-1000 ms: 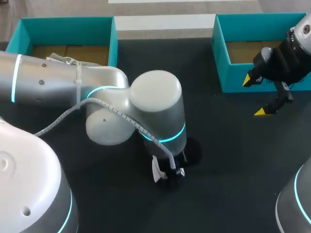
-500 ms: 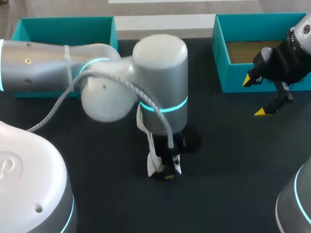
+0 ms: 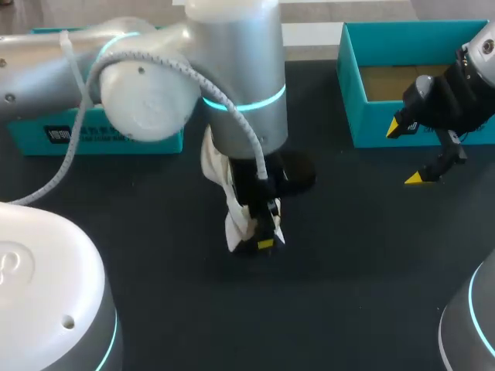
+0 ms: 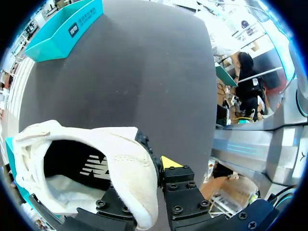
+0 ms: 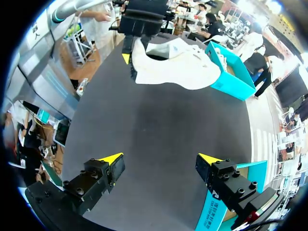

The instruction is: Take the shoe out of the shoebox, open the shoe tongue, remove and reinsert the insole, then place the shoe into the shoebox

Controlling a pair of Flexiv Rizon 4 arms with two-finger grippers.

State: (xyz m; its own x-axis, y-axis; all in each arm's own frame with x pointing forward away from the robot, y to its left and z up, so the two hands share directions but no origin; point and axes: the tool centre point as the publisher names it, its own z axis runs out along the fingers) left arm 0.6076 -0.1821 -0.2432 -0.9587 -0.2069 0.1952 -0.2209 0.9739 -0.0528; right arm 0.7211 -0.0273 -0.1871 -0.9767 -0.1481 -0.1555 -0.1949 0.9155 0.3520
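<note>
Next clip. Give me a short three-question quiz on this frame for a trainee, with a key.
1. True or false: the left claw is shut on the white shoe.
2. The right claw is: A) open and empty; B) holding an insole; C) shut on the shoe.
3. How many teal shoeboxes stand on the table?
Key: 1 true; 2 A; 3 two.
</note>
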